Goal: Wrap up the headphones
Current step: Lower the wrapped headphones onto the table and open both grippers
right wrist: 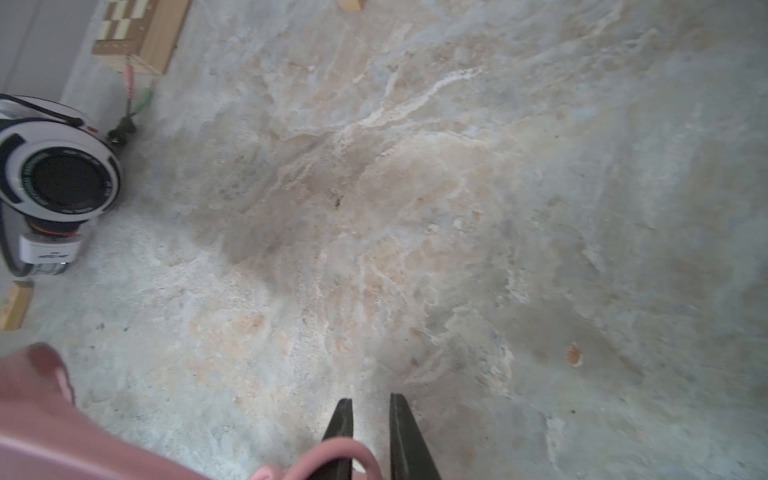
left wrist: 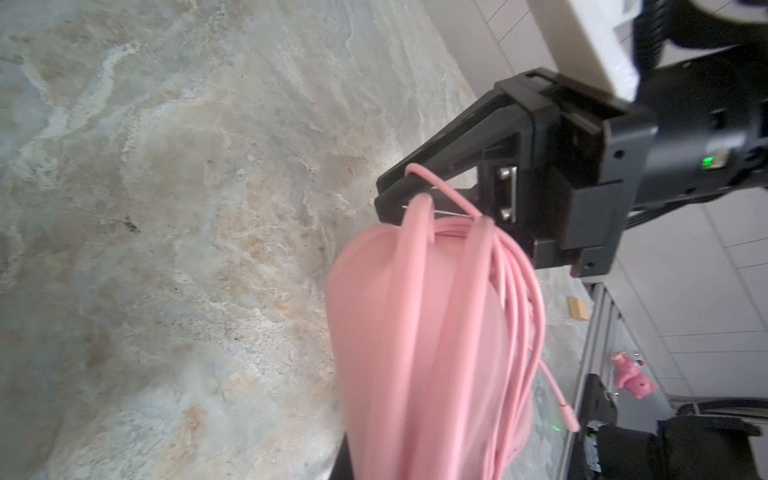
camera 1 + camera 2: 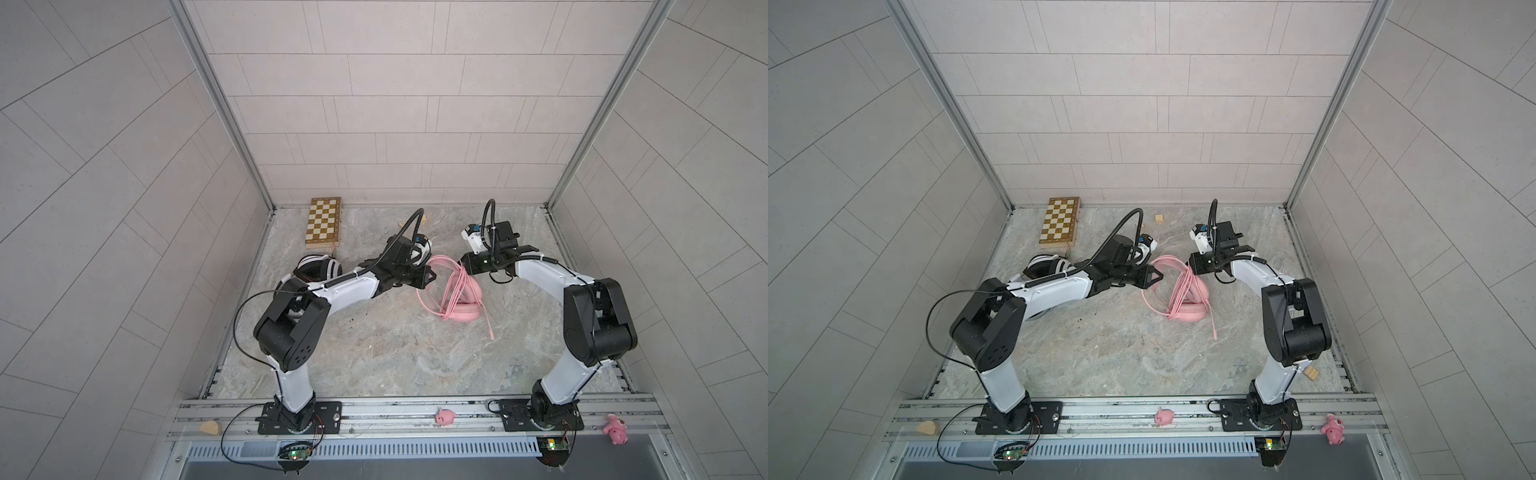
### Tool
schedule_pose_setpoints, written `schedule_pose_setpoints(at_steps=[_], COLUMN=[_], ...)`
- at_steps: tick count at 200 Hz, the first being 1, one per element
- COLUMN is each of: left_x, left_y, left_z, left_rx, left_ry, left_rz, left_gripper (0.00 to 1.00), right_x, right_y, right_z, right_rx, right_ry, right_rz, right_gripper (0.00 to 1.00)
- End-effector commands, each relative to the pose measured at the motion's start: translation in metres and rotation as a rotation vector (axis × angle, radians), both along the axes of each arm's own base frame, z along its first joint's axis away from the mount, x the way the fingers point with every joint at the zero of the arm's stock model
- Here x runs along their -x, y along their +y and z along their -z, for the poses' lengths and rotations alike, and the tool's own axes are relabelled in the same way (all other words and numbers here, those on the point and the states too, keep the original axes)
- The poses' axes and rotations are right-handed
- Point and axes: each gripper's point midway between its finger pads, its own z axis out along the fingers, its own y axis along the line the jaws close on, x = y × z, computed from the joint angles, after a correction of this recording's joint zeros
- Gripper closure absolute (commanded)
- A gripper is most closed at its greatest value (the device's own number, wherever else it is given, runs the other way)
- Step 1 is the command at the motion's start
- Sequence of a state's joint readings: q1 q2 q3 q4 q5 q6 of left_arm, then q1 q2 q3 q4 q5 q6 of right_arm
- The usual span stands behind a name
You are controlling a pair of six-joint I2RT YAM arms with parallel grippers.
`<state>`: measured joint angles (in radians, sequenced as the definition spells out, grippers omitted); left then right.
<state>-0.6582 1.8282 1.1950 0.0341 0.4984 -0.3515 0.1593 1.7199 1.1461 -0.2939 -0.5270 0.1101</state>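
Well, in both top views the pink headphones (image 3: 463, 313) (image 3: 1190, 311) sit right of centre on the marble table (image 3: 374, 353). One ear cup is down and the headband arches up. The pink cord (image 3: 451, 291) is wound over them in several strands, with one end trailing toward the lower right. The left gripper (image 3: 432, 277) reaches in from the left with its tip at the headband. Its jaws are closed, though I cannot tell whether they pinch the band. The right gripper (image 3: 460, 262) comes in from the right, at the top of the cord bundle. The white headphones (image 3: 320, 266) lie left of centre, just below a folded chessboard (image 3: 324, 222).

From the left wrist, the pink headphones (image 2: 374, 332) fill the near view, blurred, with cord strands running over them. The right gripper (image 2: 395, 195) sits just beyond, and a thin strand is looped over its tips.

From the right wrist, the right gripper (image 1: 371, 401) shows its jaws narrowly apart, with bare table between them. A loop of the pink cord (image 1: 332, 455) lies across one finger near its base. The white headphones (image 1: 58, 178) stand well off, near the chessboard (image 1: 137, 37).
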Motion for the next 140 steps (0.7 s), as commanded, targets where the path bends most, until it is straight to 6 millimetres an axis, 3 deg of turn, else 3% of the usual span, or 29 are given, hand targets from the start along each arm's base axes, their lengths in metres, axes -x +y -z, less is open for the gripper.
schedule_pose_setpoints(at_steps=[1,44,81,140], left_x=[-0.001,-0.010,-0.008,-0.012], left_y=[-0.028,-0.027,-0.016,0.017], left_z=[0.012,0.039,0.053,0.051], left_rx=[-0.072,-0.169,-0.272,-0.485], left_ry=[-0.063,-0.041,-0.031,-0.058], left_rz=[0.052,0.008,0.004,-0.015], left_gripper=[0.89,0.77,0.66,0.43], right_x=[0.028,0.037,0.040,0.048], right_y=[0.009,0.002,0.002,-0.014], right_z=[0.031,0.050,0.050,0.042], right_rx=[0.059,0.122,0.117,0.199], right_ry=[0.167,0.295,0.320,0.329], right_rz=[-0.056,-0.068,-0.066,-0.026], right_gripper=[0.82,0.82,0.75,0.56])
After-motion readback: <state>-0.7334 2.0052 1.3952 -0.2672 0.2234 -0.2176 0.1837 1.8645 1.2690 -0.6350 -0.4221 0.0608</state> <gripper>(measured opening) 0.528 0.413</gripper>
